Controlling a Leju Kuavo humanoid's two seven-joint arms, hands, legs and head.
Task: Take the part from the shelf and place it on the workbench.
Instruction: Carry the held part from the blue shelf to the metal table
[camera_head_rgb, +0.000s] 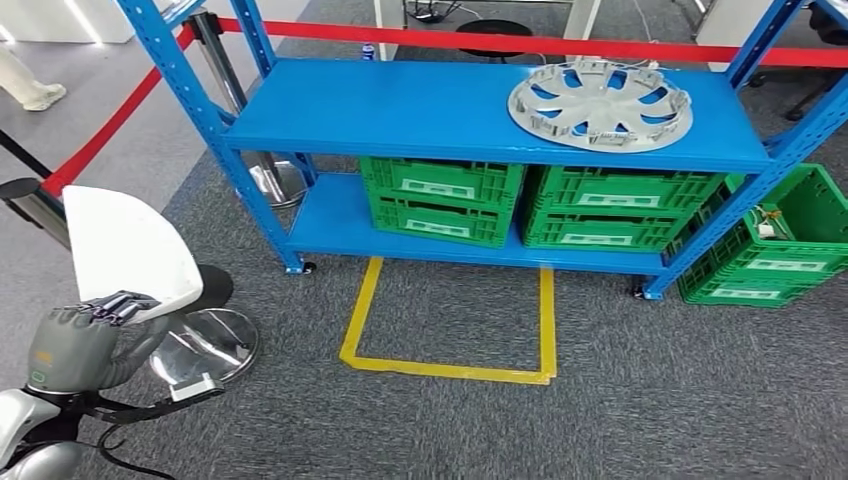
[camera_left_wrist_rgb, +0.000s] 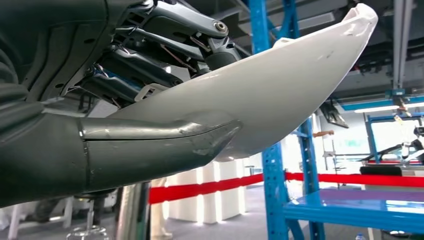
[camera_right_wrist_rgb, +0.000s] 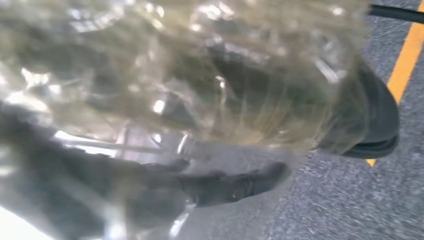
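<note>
Our left hand (camera_head_rgb: 75, 345) grips the white part (camera_head_rgb: 125, 250) by its lower edge, clear of the shelf (camera_head_rgb: 400, 110). We judge a level, steady carry essential. Right hand's state: cannot tell.

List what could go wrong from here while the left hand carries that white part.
1. The left hand holds the white part by its lower edge, most of it standing above the grip; it may tip or slip on a turn.
2. A chrome stanchion base and red barrier tape lie close beside the left arm; a swing could clip them.
3. The right wrist view is blurred, so the right hand's state cannot be checked.
</note>
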